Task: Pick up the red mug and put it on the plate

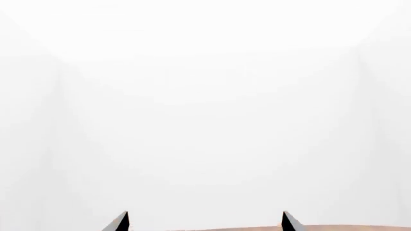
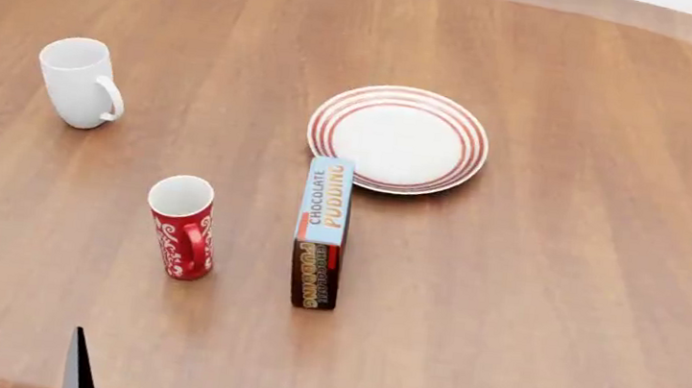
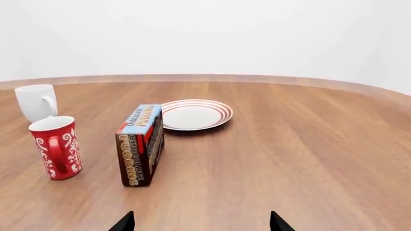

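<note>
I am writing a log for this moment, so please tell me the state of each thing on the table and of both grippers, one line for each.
red mug: upright, empty, on the table, not gripped.
plate: flat, nothing on it.
white mug: upright, empty.
pudding box: standing on its short end, closed.
left gripper: open, holding nothing.
right gripper: open, holding nothing.

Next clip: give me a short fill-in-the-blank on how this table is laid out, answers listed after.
1. The red mug stands upright on the ____, not on the plate.
2. The box between the red mug and the plate reads "Chocolate ____".
3. The mug farthest from the plate is plain ____.
4. The plate carries ____.

Answers: table; Pudding; white; nothing
</note>
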You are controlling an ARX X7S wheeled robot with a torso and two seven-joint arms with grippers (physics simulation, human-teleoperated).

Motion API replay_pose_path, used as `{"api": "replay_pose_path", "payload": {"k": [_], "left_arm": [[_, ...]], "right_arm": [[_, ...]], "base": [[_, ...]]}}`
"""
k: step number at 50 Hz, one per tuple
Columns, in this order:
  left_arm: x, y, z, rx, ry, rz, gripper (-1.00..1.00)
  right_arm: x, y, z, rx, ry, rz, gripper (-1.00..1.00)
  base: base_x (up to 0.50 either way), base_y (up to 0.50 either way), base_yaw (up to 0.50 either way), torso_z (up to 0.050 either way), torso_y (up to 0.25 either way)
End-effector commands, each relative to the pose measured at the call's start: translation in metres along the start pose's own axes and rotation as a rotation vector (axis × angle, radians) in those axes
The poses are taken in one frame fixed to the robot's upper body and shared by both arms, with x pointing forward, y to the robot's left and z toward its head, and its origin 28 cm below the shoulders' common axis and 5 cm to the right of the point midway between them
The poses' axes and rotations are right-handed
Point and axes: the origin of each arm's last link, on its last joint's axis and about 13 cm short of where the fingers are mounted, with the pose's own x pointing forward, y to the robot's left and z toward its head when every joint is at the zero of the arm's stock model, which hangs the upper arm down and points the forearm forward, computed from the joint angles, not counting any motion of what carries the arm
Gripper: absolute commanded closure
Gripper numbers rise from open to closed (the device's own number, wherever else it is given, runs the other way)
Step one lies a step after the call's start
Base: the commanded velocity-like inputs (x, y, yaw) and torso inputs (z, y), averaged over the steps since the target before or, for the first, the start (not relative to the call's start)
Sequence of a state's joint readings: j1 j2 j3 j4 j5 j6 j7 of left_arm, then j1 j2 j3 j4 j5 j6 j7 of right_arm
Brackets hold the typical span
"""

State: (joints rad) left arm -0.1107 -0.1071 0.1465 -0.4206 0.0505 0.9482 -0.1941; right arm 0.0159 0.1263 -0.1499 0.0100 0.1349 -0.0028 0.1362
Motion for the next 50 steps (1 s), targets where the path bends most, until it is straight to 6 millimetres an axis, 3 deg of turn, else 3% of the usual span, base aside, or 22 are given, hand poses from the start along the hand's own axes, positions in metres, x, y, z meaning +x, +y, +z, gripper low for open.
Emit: {"api": "replay_pose_path", "payload": {"k": [1,50], "left_arm": [[0.0004,-0.0001,-0.0001,-0.004,-0.038,-0.004,-1.00],[0.0005,-0.0003,-0.0003,-0.029,-0.043,-0.014,-1.00]], "right_arm": [[-0.0003,-0.0002,-0.0001,0.003,-0.005,0.000,-1.00],[0.0003,-0.0004,-0.0004,0.003,-0.006,0.005,-1.00]], "base": [[0.00,0.00,0.00,0.000,0.000],[0.00,0.03,0.00,0.000,0.000]]}}
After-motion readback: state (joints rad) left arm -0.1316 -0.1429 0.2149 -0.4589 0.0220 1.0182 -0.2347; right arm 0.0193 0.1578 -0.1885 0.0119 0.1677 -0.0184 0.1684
